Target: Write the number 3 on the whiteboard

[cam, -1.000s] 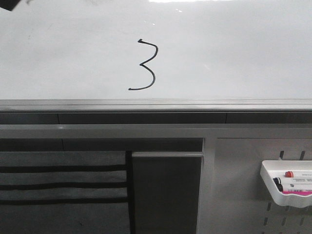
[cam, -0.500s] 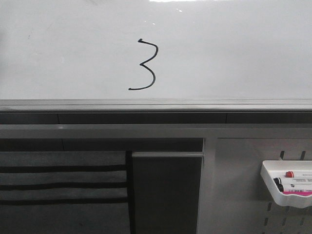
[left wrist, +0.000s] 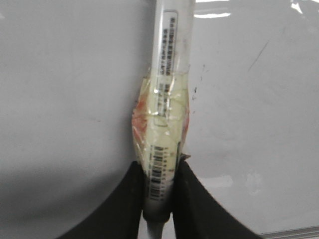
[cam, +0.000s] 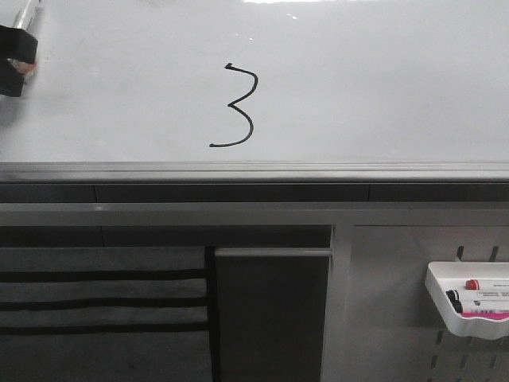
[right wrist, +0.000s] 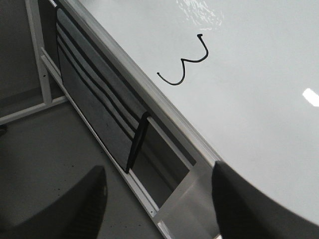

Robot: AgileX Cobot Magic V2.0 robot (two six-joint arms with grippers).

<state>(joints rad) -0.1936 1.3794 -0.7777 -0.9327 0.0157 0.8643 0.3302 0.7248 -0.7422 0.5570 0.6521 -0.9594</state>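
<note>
- Whiteboard [cam: 382,87]: glossy white surface spanning the full width of the front view, with a grey metal rail [cam: 254,172] along its lower edge.
- Number 3 [cam: 239,107]: thin black marker line, drawn on the board a little left of centre, above the rail; angular at the top, its tail curving out to the lower left. It also shows in the right wrist view [right wrist: 183,62], seen turned on its side.
- Left gripper [left wrist: 158,191]: black fingers [left wrist: 130,199] closed narrowly on a marker [left wrist: 167,99], its barrel wrapped in yellowish tape and bearing a barcode label. In the front view the gripper [cam: 16,60] sits at the far left edge, well apart from the digit.
- Right gripper [right wrist: 159,199]: two dark fingers [right wrist: 79,204] spread wide, nothing between them.
- White tray [cam: 445,314]: hung on a perforated panel at lower right, holding markers.
</note>
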